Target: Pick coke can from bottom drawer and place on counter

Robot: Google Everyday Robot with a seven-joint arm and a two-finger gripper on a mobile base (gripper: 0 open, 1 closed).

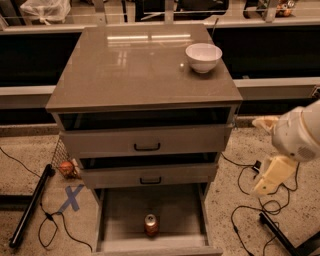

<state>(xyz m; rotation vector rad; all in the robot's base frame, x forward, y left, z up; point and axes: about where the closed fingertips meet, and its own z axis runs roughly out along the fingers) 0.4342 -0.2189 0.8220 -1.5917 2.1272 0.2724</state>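
Found the coke can [151, 224] upright on the grey floor of the bottom drawer [125, 210], near the drawer's front edge and roughly centred between its side walls, silver top upward. Confirmed nothing touching the can. Recorded the bottom drawer standing fully open, projecting toward the near edge of the scene.

Noted above it the middle drawer [115, 176] and the top drawer [100, 142], each with a black handle and each slightly ajar, with a dark gap along the upper edge.

Inspected the surface [135, 70] above the drawers: glossy grey-brown, reflecting ceiling lights at the far side. Logged one white bowl [203, 56] at the far right corner of the surface, upright.

Located the claw [274, 172] to the right of the cabinet, off the surface, level with the middle drawer and well apart from the can. Saw two cream-coloured fingers on a rounded white arm housing [300, 132]. Noted the claw fully open. Saw nothing held.

Observed on the speckled floor [235, 150] to the right black cables [250, 210] looping beneath the claw. Observed to the left of the cabinet a reddish round item [66, 169] against a mesh, a blue tape cross [71, 197] and a long black pole [30, 205] lying on the floor. Noted a clear plastic bag [45, 9] at the far left.
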